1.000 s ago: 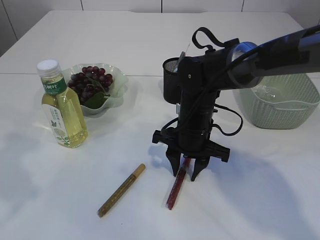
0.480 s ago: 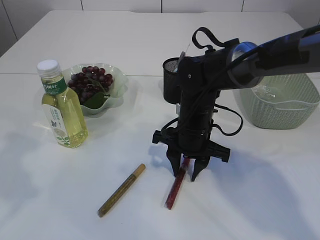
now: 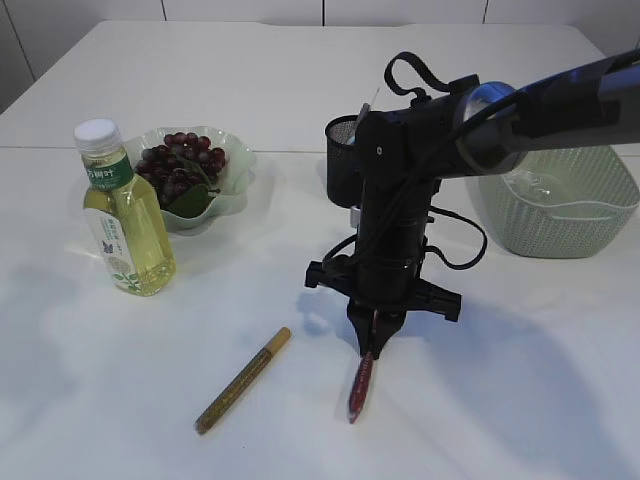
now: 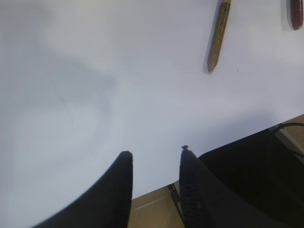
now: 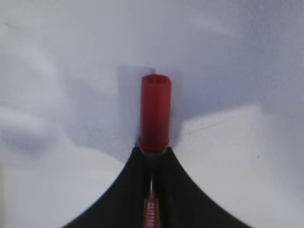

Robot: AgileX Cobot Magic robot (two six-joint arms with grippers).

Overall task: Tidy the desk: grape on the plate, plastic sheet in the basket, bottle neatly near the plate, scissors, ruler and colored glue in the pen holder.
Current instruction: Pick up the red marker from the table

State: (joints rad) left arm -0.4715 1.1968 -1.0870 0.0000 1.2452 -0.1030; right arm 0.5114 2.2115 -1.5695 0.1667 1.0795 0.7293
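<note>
Exterior view: slanted down across the table [image 3: 520, 400]. Left wrist view: close, facing the near table surface. Right wrist view: very close, straight down. All share the red glue pen [image 3: 360, 385] [image 4: 296, 13] [image 5: 155, 114].

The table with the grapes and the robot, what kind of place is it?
Probably a desk being tidied, maybe in a lab. A white table holds a drink bottle, a black pen holder and glitter glue pens, and a robot's right hand grips the red one.
</note>
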